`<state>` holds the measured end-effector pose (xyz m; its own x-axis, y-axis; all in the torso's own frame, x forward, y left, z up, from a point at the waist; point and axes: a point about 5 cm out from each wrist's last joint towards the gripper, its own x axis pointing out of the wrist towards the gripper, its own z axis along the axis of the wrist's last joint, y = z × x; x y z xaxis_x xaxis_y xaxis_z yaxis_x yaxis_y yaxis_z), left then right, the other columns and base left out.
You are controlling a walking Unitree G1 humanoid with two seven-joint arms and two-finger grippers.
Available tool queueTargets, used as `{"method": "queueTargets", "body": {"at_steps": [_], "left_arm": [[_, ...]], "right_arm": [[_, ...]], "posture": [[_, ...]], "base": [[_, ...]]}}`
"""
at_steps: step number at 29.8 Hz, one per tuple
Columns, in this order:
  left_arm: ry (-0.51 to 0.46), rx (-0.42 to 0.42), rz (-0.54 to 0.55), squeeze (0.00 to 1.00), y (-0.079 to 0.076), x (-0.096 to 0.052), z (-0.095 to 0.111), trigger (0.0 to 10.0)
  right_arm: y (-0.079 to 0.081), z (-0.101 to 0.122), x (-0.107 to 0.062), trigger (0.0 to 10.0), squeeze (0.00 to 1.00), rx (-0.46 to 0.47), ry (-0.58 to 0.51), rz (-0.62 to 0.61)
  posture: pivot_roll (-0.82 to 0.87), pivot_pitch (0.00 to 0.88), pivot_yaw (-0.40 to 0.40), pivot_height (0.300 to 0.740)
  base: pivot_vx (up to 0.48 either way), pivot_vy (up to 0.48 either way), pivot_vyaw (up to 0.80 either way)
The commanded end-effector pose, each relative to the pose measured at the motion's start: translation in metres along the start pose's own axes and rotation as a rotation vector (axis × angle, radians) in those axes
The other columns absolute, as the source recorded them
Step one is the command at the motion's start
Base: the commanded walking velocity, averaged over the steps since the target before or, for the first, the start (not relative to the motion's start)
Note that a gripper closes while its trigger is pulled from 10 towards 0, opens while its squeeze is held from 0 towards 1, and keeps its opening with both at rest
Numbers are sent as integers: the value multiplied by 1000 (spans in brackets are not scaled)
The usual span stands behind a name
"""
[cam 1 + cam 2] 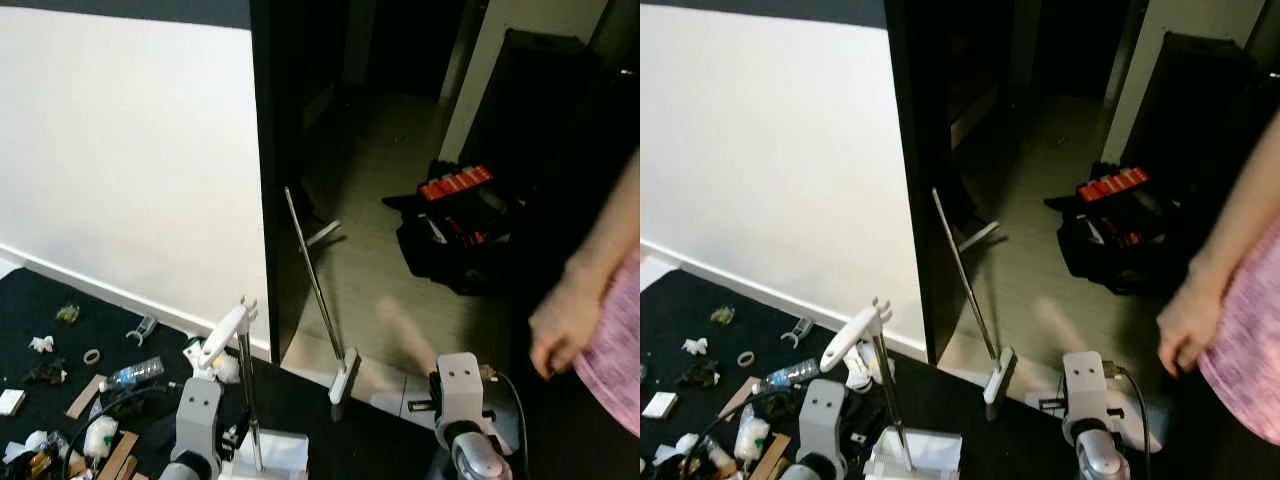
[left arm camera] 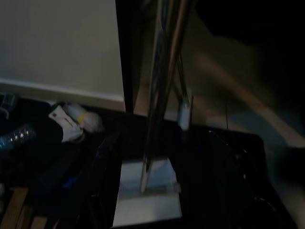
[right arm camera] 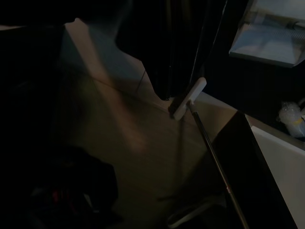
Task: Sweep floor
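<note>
A long-handled white dustpan [image 1: 272,455] stands upright on the black mat, its metal pole [image 1: 247,395] ending in a white grip [image 1: 225,335]. My left gripper [image 1: 238,438] is shut high on that pole, which runs close past the camera in the left wrist view down to the dustpan [image 2: 145,200]. A broom [image 1: 315,285] leans against the black door frame, its small white head [image 1: 344,380] resting on the floor at the mat's edge. My right gripper [image 1: 455,400] hovers just right of the broom head, apart from it. The broom head [image 3: 189,98] also appears in the right wrist view.
Litter lies on the black mat [image 1: 30,290] at the left: a plastic bottle [image 1: 133,374], tissues, wood strips. A person stands at the right, hand [image 1: 560,325] hanging near my right arm. A black bag with red items [image 1: 455,215] sits on the wooden floor beyond the doorway.
</note>
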<state>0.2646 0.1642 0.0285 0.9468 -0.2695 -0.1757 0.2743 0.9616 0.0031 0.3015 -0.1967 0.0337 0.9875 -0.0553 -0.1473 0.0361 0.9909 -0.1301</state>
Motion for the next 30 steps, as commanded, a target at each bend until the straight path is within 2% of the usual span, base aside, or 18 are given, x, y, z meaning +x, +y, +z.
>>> {"method": "queueTargets", "body": {"at_steps": [1,4,16,21,22,25,26,28,29,30], "left_arm": [[5,21,8,0,-1,-1,-3,10000],[-13,50,4,0,3,3,3,10000],[-19,51,-48,0,7,18,12,10000],[-21,69,-37,0,11,22,15,9647],[-19,73,-34,0,12,23,15,9255],[-20,87,-23,0,14,24,16,8980],[-23,89,-12,0,16,26,17,8039],[-26,89,0,0,18,28,19,7373],[-29,85,2,0,19,29,20,6549],[-29,85,2,0,19,29,20,6549]], "right_arm": [[-4,-6,-4,10000,0,7,20,-10],[-4,-6,-5,10000,0,11,20,-12],[0,-5,-5,10000,0,15,14,8],[-1,-4,-4,10000,0,14,12,7],[-1,-4,-4,10000,0,14,12,6],[-1,-4,-4,10000,0,14,12,6],[0,-4,-4,10000,0,14,11,8],[1,-4,-5,10000,0,15,12,11],[1,-4,-5,10000,0,14,12,13],[1,-4,-5,10000,0,14,12,13]], "posture": [[-24,220,-31,740],[-31,211,-27,740],[-51,189,-39,740],[-55,183,-38,740],[-54,180,-37,740],[-55,177,-37,740],[-57,177,-38,740],[-58,174,-40,740],[-59,174,-40,740],[-59,174,-40,740]], "base": [[0,0,0],[0,0,0],[0,0,0],[0,0,0],[0,0,0],[0,0,0],[0,0,0],[0,0,0],[0,0,0],[0,0,0]]}}
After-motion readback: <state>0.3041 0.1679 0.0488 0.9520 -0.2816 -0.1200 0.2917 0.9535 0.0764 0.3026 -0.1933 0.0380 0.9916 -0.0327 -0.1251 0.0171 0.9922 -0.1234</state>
